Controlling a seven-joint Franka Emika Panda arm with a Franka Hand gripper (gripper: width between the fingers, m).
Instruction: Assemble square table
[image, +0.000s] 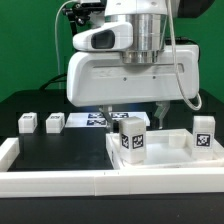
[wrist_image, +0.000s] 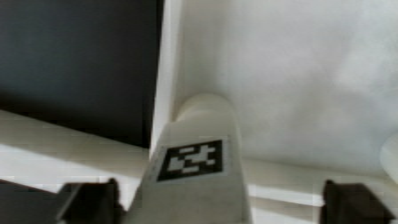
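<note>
claw (wrist_image: 222, 203): spread, straddling one leg (wrist_image: 192, 150), fingers clear of both its sides, but not lined up squarely with it | leg: at slab (image: 165, 165) corner, directly under me | slab: on tabletop (image: 60, 150), exterior view's right

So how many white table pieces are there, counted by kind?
table legs: 4
square tabletop: 1
Total: 5
</note>
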